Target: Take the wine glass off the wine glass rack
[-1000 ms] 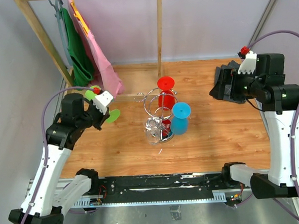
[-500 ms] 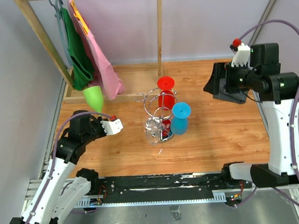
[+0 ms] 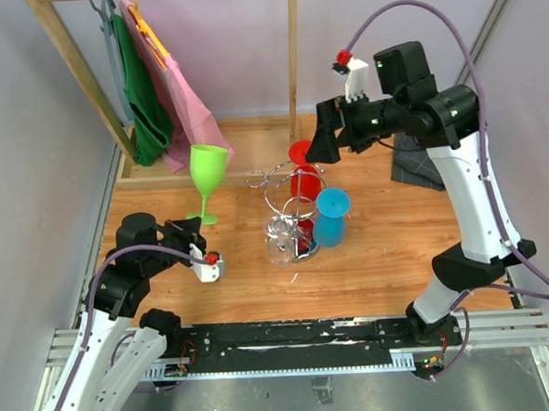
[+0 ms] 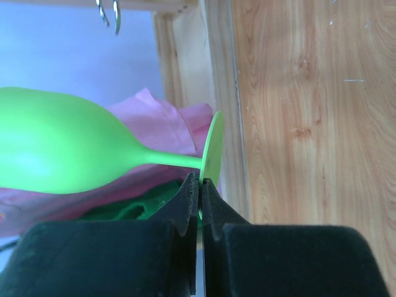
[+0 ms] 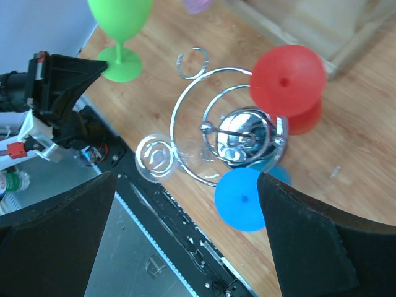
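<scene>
Toward the near-left corner of the desk (image 3: 398,244), the left jaws are pinched almost shut on the rim of the green wine glass's (image 3: 208,163) foot (image 4: 211,148). That glass stands upright, already off the wine glass rack (image 5: 241,137) and well to its left; I cannot tell whether its foot rests on the desk. It looks like light, stiff, smooth plastic, likely to pivot in an edge pinch, so the stem would give a surer hold. Mid-desk, the rack carries a clear glass (image 5: 156,158), a blue glass (image 5: 242,199) and a red glass (image 5: 288,79). Above it the right jaws gape wide, empty. Open room lies rightward; the clothes rail (image 3: 80,78) crowds the far-left corner.
</scene>
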Robot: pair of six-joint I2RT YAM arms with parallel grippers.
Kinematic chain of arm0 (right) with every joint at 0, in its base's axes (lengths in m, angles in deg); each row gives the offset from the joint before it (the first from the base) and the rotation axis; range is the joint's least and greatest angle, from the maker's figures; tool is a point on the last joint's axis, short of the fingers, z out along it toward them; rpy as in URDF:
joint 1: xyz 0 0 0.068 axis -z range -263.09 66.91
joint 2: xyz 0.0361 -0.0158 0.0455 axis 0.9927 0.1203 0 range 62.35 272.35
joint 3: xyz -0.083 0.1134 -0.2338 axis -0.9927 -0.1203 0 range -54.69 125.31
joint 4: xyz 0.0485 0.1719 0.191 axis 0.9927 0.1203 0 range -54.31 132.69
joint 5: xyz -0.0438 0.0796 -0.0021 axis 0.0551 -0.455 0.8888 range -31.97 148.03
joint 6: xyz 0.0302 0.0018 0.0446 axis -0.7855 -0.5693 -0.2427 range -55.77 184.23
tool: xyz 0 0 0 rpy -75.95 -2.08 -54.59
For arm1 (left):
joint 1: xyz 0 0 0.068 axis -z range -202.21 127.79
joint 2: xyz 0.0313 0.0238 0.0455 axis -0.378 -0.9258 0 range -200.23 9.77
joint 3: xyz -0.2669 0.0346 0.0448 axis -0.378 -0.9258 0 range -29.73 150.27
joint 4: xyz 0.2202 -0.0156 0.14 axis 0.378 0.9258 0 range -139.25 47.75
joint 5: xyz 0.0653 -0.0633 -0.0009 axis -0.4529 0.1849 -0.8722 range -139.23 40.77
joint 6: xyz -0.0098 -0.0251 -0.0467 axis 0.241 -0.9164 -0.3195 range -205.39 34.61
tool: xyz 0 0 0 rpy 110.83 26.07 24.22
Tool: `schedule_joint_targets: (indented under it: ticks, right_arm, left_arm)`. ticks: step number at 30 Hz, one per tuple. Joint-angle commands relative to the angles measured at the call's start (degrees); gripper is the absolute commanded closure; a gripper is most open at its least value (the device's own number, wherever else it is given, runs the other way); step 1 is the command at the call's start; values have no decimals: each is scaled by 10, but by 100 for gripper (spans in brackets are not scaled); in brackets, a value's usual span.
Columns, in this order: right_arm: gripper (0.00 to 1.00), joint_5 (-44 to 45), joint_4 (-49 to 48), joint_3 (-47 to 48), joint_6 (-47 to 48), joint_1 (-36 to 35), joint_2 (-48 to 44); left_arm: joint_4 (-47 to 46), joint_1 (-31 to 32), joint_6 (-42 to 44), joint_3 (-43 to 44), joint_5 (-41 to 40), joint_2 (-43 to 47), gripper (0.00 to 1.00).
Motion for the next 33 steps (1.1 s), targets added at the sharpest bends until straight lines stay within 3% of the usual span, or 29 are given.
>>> schedule_joint_targets:
  ticks: [1, 8, 14, 33]
  right_arm:
    - [1, -26, -21, 9, -21, -47, 8]
    - [2, -68, -76, 11, -32, -124, 32]
    - [4, -70, -80, 92, -26, -193, 106]
    - [5, -60, -122, 90, -6, -237, 195]
  left_arm:
    - [25, 3, 120, -9, 75, 23, 100]
    - [86, 4, 209, -13, 116, 47, 100]
    - [101, 4, 234, -8, 120, 51, 100]
    - [126, 4, 274, 4, 156, 76, 100]
